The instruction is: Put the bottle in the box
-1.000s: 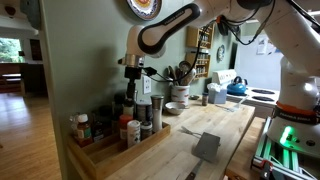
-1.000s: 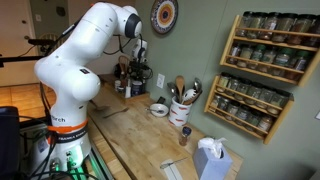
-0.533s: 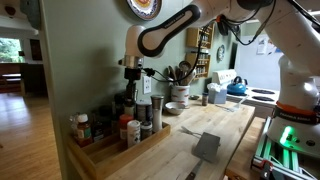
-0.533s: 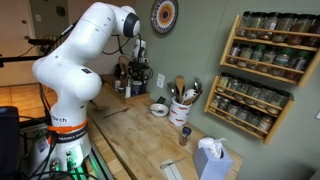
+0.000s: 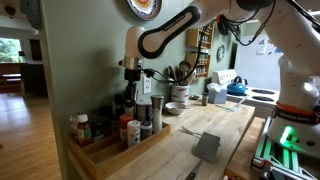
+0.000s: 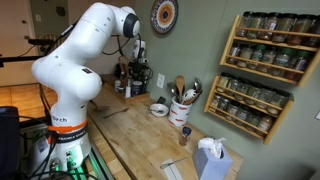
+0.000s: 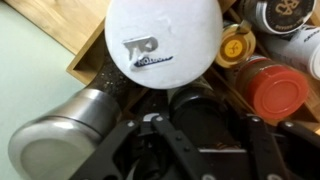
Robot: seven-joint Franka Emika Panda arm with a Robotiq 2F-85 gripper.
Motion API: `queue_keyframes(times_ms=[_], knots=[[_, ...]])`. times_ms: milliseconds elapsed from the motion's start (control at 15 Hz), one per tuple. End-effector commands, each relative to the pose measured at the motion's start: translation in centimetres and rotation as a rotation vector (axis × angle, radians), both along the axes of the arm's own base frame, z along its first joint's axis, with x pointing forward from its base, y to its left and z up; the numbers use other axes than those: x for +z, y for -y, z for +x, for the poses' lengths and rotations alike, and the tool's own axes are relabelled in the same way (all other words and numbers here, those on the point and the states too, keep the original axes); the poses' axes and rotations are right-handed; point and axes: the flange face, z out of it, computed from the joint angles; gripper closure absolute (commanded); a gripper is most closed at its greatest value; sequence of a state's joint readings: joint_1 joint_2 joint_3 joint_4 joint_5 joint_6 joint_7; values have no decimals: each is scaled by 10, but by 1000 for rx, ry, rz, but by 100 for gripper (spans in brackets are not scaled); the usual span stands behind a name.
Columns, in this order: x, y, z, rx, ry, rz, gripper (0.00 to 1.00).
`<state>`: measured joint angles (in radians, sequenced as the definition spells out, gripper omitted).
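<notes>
Close in, the wrist view shows a white logo-stamped disc (image 7: 162, 40), possibly the bottle's top, beside a red-capped jar (image 7: 272, 90). I cannot tell whether the jaws grip it. An exterior view adds the wider layout: the gripper (image 5: 137, 76) hovers over the box (image 5: 105, 153), with the pale bottle (image 5: 144, 88) seemingly beneath it, positioned for lowering.

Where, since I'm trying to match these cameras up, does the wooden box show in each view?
Exterior view: the box runs along the lower left, against the wall.
Exterior view: left of centre behind the arm. The box itself is hard to make out; look under the jars.
Wrist view: its wood shows around the jars.
Shared landmark: the jars standing in it, seen from above by the wrist.
</notes>
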<state>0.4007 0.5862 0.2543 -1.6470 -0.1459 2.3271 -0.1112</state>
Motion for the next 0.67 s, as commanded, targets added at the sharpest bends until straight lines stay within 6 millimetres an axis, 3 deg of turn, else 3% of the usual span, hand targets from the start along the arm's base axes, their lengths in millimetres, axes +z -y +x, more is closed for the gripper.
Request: queue_keyframes(times_ms=[0, 400, 533, 600], knots=[[1, -6, 4, -23, 28, 18, 69], [-2, -7, 4, -34, 30, 22, 69], [-2, -8, 4, -31, 30, 24, 18], [-1, -8, 3, -29, 31, 22, 17]])
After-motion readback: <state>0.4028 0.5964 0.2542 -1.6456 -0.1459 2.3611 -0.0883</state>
